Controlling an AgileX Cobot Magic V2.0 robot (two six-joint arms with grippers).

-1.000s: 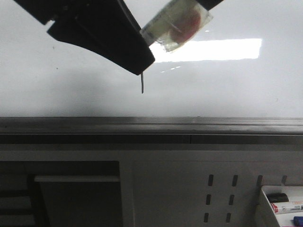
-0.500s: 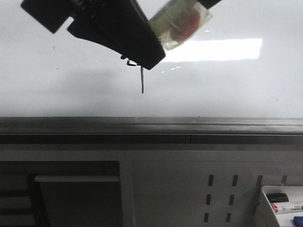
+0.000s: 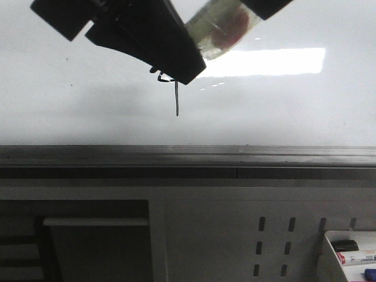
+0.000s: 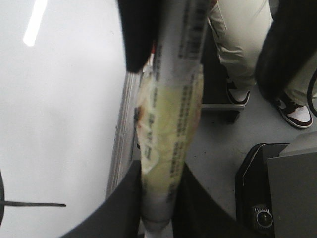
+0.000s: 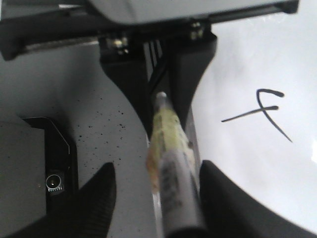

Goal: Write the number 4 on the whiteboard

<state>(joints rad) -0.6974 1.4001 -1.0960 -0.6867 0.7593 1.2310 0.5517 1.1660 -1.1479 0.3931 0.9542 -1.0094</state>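
Note:
The whiteboard fills the upper front view. The number 4 shows its straight stem and a bit of its angular loop; the rest is behind my left gripper. It shows whole in the right wrist view. My left gripper is shut on a taped marker with a red end, held close to the board. My right gripper is open, its fingers spread either side of the marker, and sits at the front view's top edge.
A dark metal ledge runs along the board's lower edge. Below it is a grey perforated panel and a tray of markers at the lower right. A person's legs and a black box are on the floor.
My left gripper has shifted right with the marker, uncovering part of the 4's loop. My right gripper reaches further into the top of the view.

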